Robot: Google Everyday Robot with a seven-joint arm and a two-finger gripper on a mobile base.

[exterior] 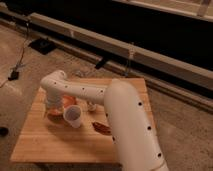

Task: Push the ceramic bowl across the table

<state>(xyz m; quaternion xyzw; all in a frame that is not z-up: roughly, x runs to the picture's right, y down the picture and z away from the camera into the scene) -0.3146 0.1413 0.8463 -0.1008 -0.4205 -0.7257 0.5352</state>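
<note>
The ceramic bowl, shallow and orange-red, sits on the left part of the light wooden table. My white arm reaches from the lower right across the table and bends down at its far left end. The gripper hangs there, right at the bowl's left side, and partly hides it. A white cup stands just in front of and right of the bowl, close to it.
A small flat reddish-brown item lies on the table right of the cup, next to my arm. A small pale object sits under the arm. A low wall runs behind the table. Cables and a black box lie on the floor at left.
</note>
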